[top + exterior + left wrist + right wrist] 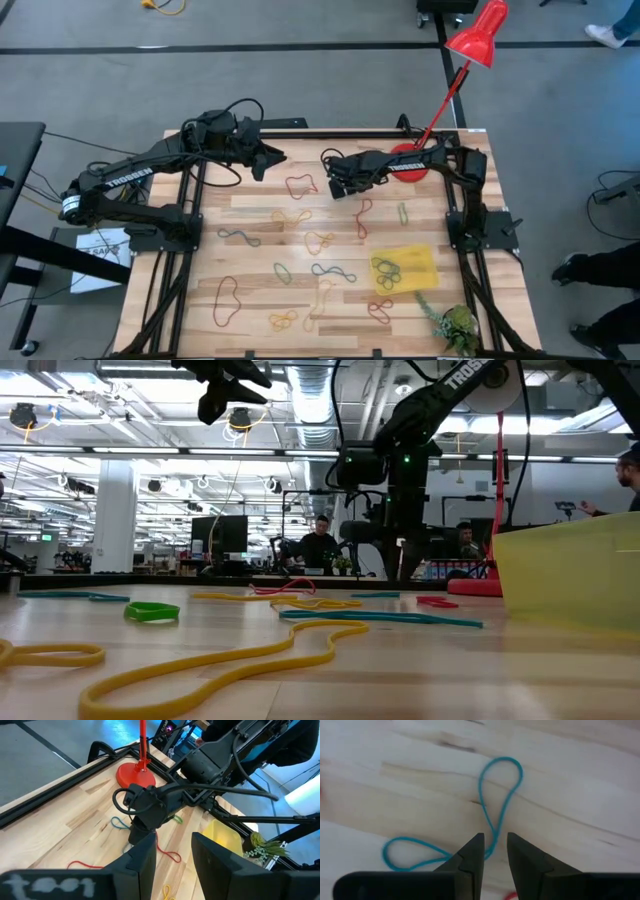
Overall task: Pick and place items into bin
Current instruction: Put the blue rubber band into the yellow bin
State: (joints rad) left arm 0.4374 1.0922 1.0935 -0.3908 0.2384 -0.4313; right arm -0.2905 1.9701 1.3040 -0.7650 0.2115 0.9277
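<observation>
Between my right gripper [495, 851], jaws slightly spread and pinching nothing, lies a blue band [492, 815] flat on the desk [580, 780]. It is thin; closing high would miss it or pin it sideways. My left gripper [172, 855] hangs spread, waiting. The bin [407, 268] lies well apart, holding several bands.

Pale, smooth wooden table [250, 215]; thin rubber bands [322, 240]; translucent yellow plastic bin [425, 262].

Pale wooden table [250, 300], strewn with coloured rubber-band loops [320, 240]; blue loop [490, 820] directly under right gripper [495, 847]; yellow bin [405, 268] nearer, red lamp base [408, 165] behind.
</observation>
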